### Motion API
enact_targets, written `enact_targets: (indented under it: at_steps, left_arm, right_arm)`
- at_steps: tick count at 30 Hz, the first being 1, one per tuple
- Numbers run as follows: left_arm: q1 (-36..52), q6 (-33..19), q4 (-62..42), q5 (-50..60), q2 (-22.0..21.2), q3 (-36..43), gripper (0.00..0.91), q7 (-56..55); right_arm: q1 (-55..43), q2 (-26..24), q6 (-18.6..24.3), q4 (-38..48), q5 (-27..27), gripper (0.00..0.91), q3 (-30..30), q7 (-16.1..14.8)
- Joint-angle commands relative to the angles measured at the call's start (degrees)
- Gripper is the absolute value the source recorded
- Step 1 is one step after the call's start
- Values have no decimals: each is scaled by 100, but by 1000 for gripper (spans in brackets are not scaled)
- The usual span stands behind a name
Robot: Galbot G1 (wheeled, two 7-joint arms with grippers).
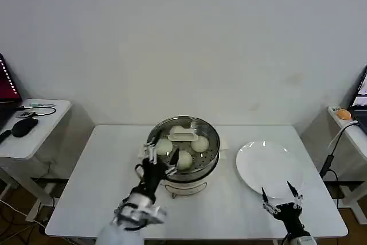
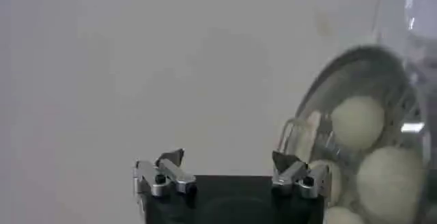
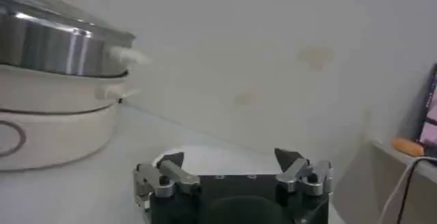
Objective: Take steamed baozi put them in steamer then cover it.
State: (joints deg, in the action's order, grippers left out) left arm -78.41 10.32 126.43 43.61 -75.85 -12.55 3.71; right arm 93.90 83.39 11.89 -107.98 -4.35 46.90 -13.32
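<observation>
1. My right gripper sits nearest me, low over the table by its front edge toward the right corner, just at the near rim of the white plate. Its fingers are spread wide and hold nothing. I judge it idle, and I would keep it there, out of the way.

2. My left gripper is at work: it hovers at the near-left rim of the steamer, fingers wide apart and empty. In the left wrist view one fingertip lies close to the glass edge.

3. The steamer stands at the middle of the table, nearer the back edge than the front. The steamed baozi lie inside on the tray; I see at least three clearly.

4. The cover appears to rest on the pot, its pale handle at the centre above the buns. In the right wrist view the cover looks level on the steel wall.

5. So I judge the task nearly finished. To end well, I would lift straight up and back toward the front edge, keeping the fingers apart so nothing catches the rim and drags the lid askew.

6. Farthest off, the back edge of the table meets the plain wall.
</observation>
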Motion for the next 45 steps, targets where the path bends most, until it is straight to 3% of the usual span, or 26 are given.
enact_targets:
  at_steps: [1, 5, 11, 15, 36, 39, 41, 45]
  left_arm:
    - [-1383, -1344, 198, -4397, -111, -1757, 907, -1744]
    - [-1799, -1415, 124, -4569, -325, -1964, 907, -1736]
    - [-2121, -1392, -721, -4374, -511, -2044, 907, -1733]
    - [-2460, -1436, -581, -4164, -649, -2071, 907, -1470]
    - [-3031, -1477, -283, -3780, -853, -2054, 907, -1174]
    - [-3038, -1474, -358, -3595, -884, -2062, 907, -1192]
    - [-3007, -1440, -397, -3538, -881, -2092, 907, -1210]
    - [-2989, -1339, -385, -3554, -851, -2121, 907, -1182]
  right_arm:
    - [289, -120, -273, -385, 434, 907, -200, 32]
    - [528, -272, -577, -543, 702, 907, -453, 264]
    - [957, -569, -854, -995, 1331, 907, -733, 293]
    - [1043, -595, -938, -1144, 1308, 907, -740, 489]
    - [1082, -690, -1276, -1294, 1214, 907, -1247, 691]
    - [1044, -652, -1522, -1298, 1091, 907, -1295, 999]
    - [1040, -660, -1738, -1287, 874, 907, -1305, 1033]
    - [1043, -704, -1560, -1279, 1008, 907, -1385, 1003]
